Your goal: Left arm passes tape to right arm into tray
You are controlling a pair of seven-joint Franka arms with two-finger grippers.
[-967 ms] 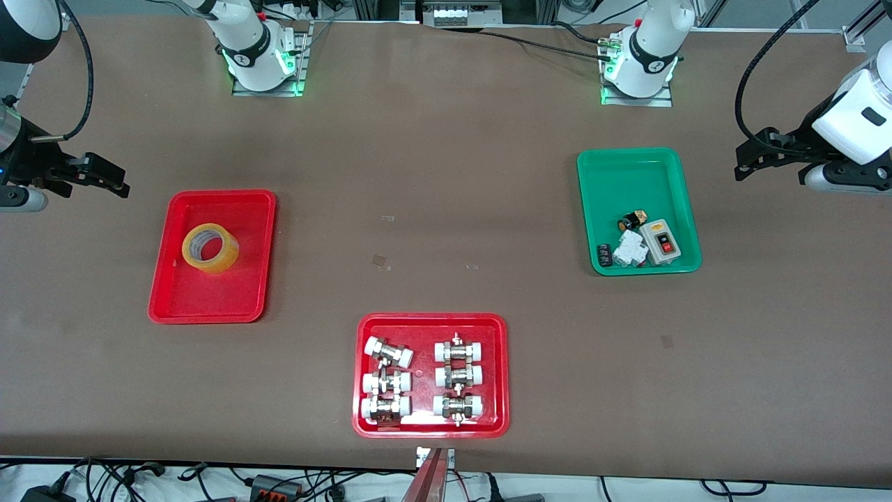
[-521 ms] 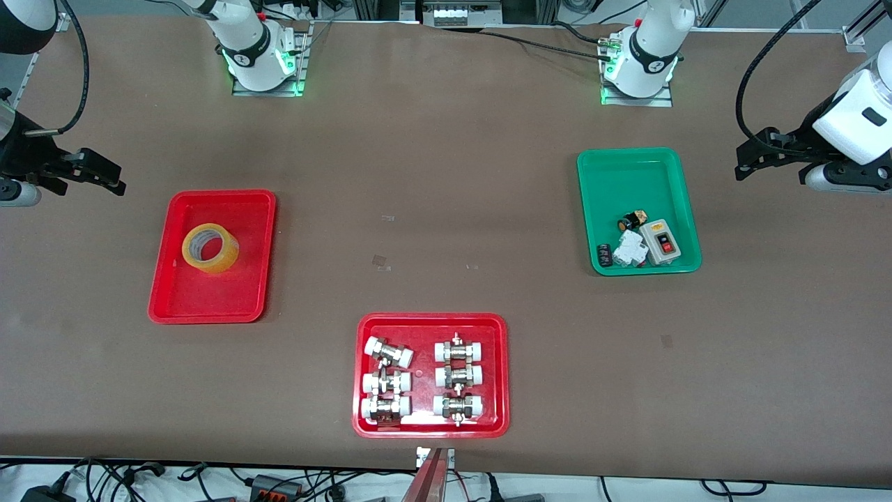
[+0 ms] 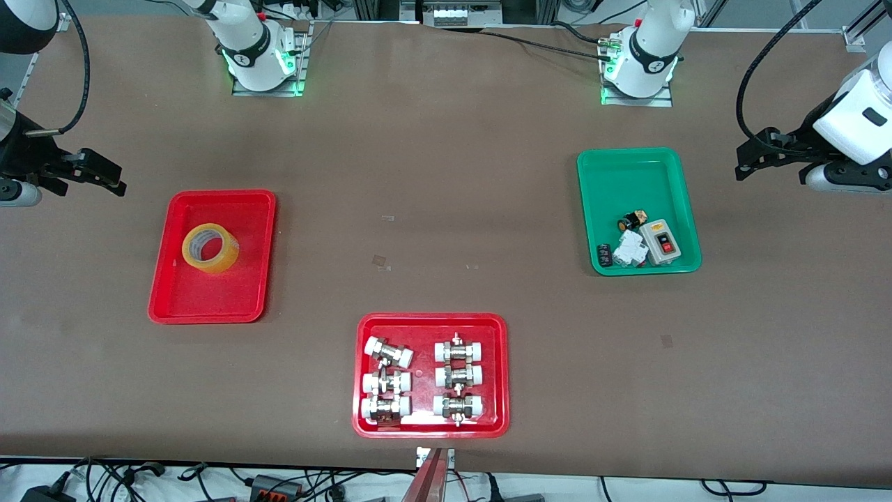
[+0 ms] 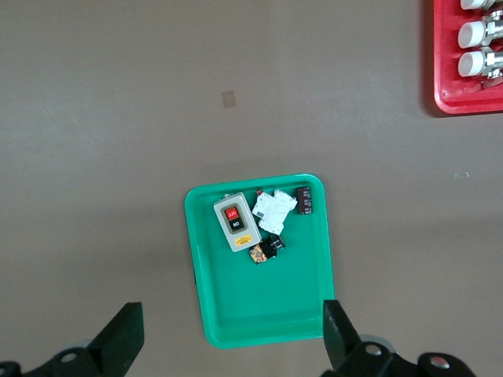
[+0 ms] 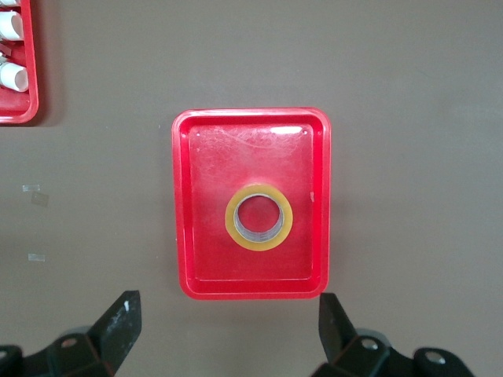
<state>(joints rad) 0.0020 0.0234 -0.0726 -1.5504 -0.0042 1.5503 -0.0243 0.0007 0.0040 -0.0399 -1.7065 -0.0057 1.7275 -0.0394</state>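
The tape [image 3: 210, 247] lies in the tray [image 3: 182, 300] — placement looks complete. The left gripper [image 4: 228, 342] over bare table beside the green tray [image 3: 598, 202] and the right gripper [image 5: 224, 334] beside the tray are spread wide and empty; no further move seems needed.

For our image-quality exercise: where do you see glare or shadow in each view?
Front view: green glow at both arm bases, a soft shadow beside the green tray. Right wrist view: pale glare on the red tray floor above the tape, dark shadow along the rim. Left wrist view: even light, a faint shadow beside the green tray, a darker one beside the red tray.
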